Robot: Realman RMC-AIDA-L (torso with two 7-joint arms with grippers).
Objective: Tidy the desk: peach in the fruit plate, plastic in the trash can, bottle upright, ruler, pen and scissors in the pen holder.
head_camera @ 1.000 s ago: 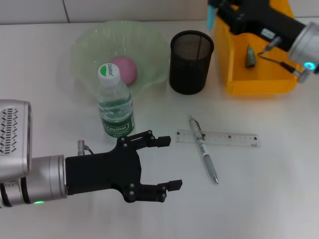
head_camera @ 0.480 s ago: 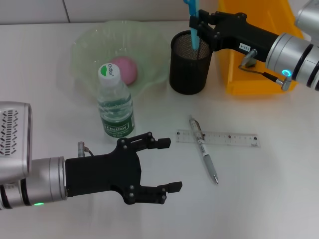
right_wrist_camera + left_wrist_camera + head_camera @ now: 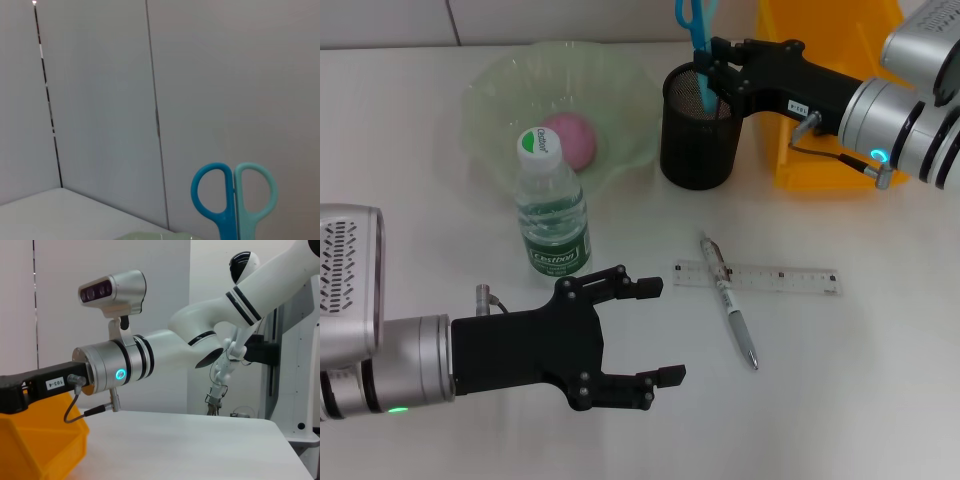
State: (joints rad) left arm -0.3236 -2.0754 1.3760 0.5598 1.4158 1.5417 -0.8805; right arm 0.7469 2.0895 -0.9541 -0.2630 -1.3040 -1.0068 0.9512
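My right gripper (image 3: pixel 713 72) is shut on the blue-handled scissors (image 3: pixel 692 15) at the rim of the black mesh pen holder (image 3: pixel 700 135), with the blades down inside it. The scissor handles also show in the right wrist view (image 3: pixel 234 200). A clear ruler (image 3: pixel 775 278) lies on the desk with a pen (image 3: pixel 730 305) across its left end. The green-capped bottle (image 3: pixel 552 205) stands upright. The pink peach (image 3: pixel 570 138) lies in the pale green fruit plate (image 3: pixel 490 100). My left gripper (image 3: pixel 665 329) is open and empty, low at the front left. The plastic is out of view.
A yellow bin (image 3: pixel 820 165) stands right of the pen holder, partly covered by my right arm; it also shows in the left wrist view (image 3: pixel 35 440). The bottle stands between the plate and my left gripper.
My right gripper has moved left with the scissors, from over the yellow bin to the pen holder, and lowered the blades into it. The left arm has not moved.
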